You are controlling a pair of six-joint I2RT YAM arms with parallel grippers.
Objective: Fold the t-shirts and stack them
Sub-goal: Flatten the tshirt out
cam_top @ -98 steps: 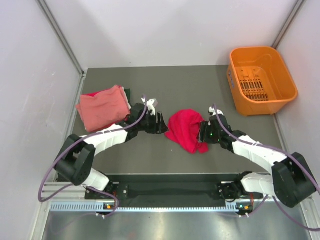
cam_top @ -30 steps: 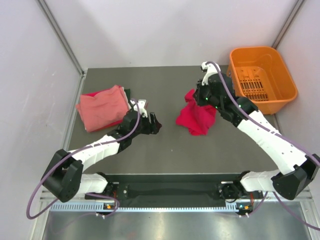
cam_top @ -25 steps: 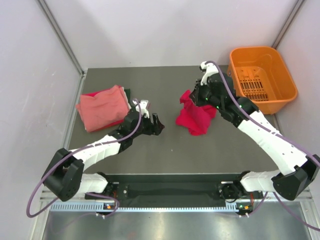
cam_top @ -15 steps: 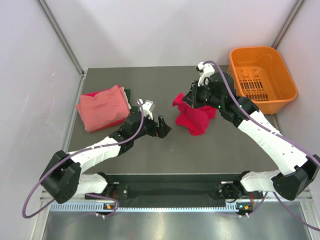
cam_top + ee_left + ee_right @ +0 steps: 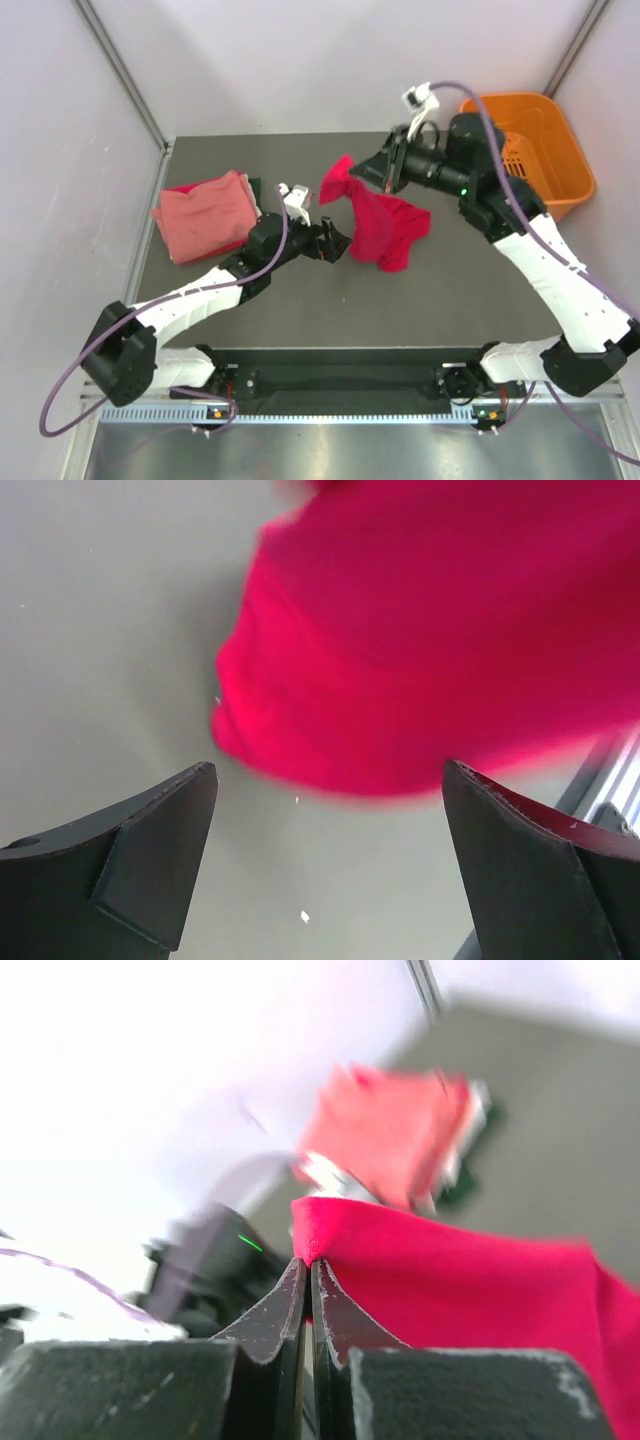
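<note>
Limp crimson t-shirt [image 5: 388, 228] hangs from the right gripper [image 5: 380, 173]; the left gripper [image 5: 336, 243] gapes wide beside it.
The right jaws are pinched shut on one edge, cloth draping below and ahead of them; the bunched lower fold lies just beyond the left gripper's spread fingers; light and soft, it will likely sag and bunch, so a second hold belongs on that near loose edge.
</note>
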